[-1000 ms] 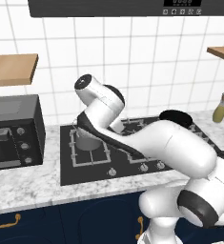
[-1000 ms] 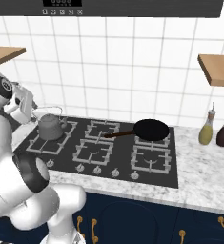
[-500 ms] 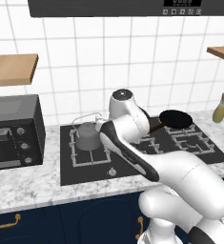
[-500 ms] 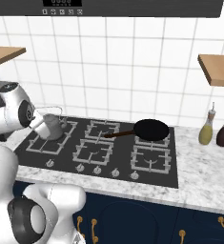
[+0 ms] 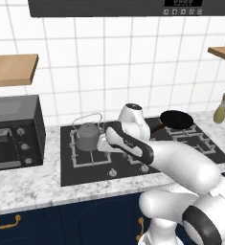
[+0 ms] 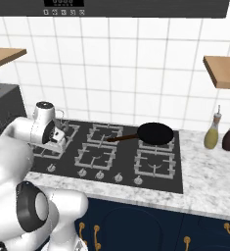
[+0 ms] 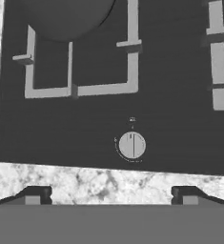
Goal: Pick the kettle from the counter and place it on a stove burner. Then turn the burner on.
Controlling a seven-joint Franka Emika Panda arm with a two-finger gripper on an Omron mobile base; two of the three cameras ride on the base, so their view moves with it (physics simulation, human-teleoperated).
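Note:
The dark-grey kettle [image 5: 87,136] stands on the wide grey grate of the left stove burner [image 5: 92,161], and its rounded underside [image 7: 68,19] shows at the top of the hand view. My gripper [image 7: 111,195] is open with nothing between its fingertips [image 7: 37,193]. It hangs just in front of the kettle [image 5: 103,144], over the cooktop's front strip. A round grey knob [image 7: 132,145] lies directly ahead of the fingers, below the burner grate [image 7: 131,47]. The speckled marble counter [image 7: 85,183] runs under the fingertips. In the right base view my arm hides most of the kettle.
A black frying pan [image 5: 176,118] with a brown handle sits on the back right grate [image 6: 155,133]. A dark toaster oven [image 5: 11,131] stands left of the cooktop. Bottles [image 6: 212,136] stand on the right counter. More knobs [image 6: 99,175] line the cooktop's front.
My arm swung from over the kettle toward the cooktop's front edge and came lower. The kettle stayed on the left burner.

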